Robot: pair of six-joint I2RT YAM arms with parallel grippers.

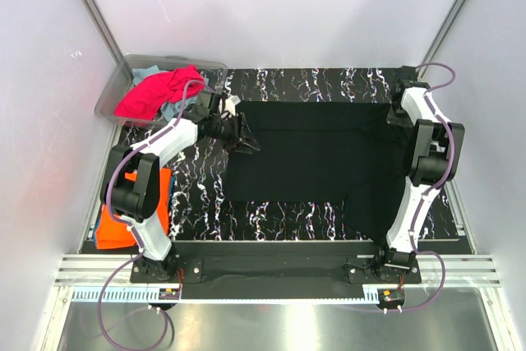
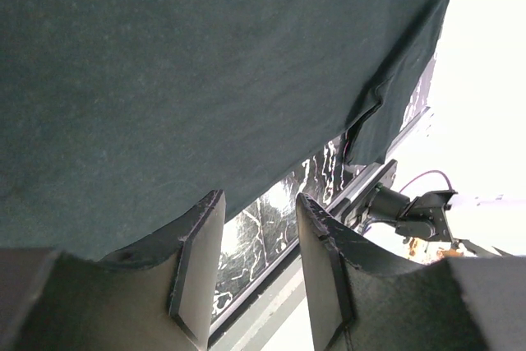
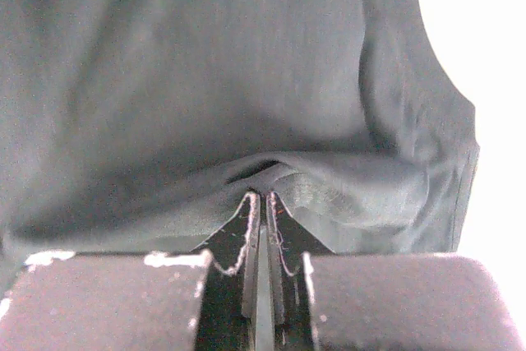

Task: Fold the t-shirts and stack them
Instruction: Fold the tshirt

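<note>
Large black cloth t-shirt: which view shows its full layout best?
Top external: the large black cloth t-shirt shows nearly whole, spread flat. Left wrist shows just one stretch and hem; right wrist a fold pinched in its jaws.

Top view: the left arm (image 1: pixel 140 195) covers part of the orange t-shirt (image 1: pixel 111 232); in the bin (image 1: pixel 111 96), the pink t-shirt (image 1: pixel 156 94) hides most of a teal one (image 1: pixel 149 73). Wrist views: the black t-shirt (image 3: pixel 205 80) runs off the top and left edges; the fold gripped by the right hand (image 3: pixel 260 200) vanishes between its fingers.
</note>
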